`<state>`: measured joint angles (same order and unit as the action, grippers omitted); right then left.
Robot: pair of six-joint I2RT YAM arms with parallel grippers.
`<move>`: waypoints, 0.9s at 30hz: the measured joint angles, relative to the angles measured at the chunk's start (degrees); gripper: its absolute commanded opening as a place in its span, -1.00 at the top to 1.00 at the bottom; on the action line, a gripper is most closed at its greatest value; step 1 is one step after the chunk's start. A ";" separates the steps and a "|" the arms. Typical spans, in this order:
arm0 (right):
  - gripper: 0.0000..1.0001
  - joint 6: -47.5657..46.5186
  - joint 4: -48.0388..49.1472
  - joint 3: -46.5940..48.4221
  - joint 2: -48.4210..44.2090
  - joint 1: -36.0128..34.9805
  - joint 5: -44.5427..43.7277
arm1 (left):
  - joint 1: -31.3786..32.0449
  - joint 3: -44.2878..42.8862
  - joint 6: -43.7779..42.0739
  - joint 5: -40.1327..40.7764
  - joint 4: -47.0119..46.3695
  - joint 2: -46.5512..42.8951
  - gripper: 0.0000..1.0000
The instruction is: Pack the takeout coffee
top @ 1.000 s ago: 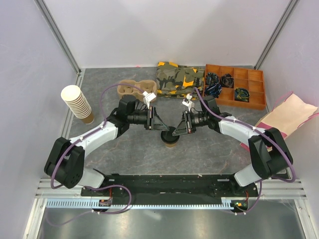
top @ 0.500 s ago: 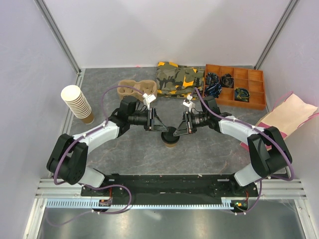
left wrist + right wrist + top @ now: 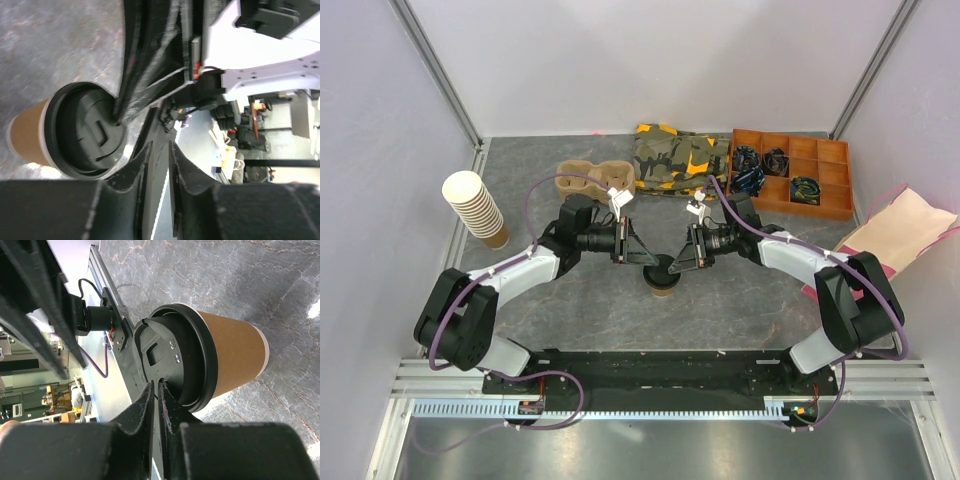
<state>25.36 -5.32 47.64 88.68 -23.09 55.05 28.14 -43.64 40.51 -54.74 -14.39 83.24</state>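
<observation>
At tabletop centre, between the arms: right claw (image 3: 156, 385) pinched almost to nothing, empty. Its tips are set down on the round black plastic lid (image 3: 167, 352) of the small tan kraft paper coffee cup (image 3: 235, 352), inside the rim. Left claw (image 3: 160, 149) also narrow, a slit between its fingers, empty, tips just beside the lid's edge; contact not clear. Cup stands upright on the grey stone-pattern tabletop (image 3: 740, 300), well apart from the brown moulded-pulp cup carrier (image 3: 582, 180) at the far side.

Step, as I read it: lid being pressed home before packing. The next move calls for one claw to lift off, spread wide and take the cup wall below the lid, keeping it upright.

Right wrist view shows tips on lid; top view cannot resolve that. Left wrist view shows the right claw's point meeting the lid. Only the top view shows the carrier.
</observation>
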 measured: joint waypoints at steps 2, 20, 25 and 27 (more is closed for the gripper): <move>0.75 -0.11 -0.17 0.20 0.26 0.00 0.04 | 0.09 0.02 0.92 -1.18 -1.90 -0.04 0.59; 0.82 -0.76 -2.67 1.95 1.53 0.00 -0.26 | 0.79 3.80 5.44 -0.98 -7.87 9.64 0.78; 0.85 -1.36 -3.30 2.75 2.19 -0.22 -0.96 | 0.42 3.85 7.48 -2.58 -8.50 11.13 0.80; 0.85 -1.66 -3.48 3.04 2.34 -0.33 -1.11 | 0.15 3.82 7.45 -2.58 -8.31 10.93 0.78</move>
<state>23.70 -8.80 50.68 91.02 -23.42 53.93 28.29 -39.81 47.97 -57.32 -22.70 94.17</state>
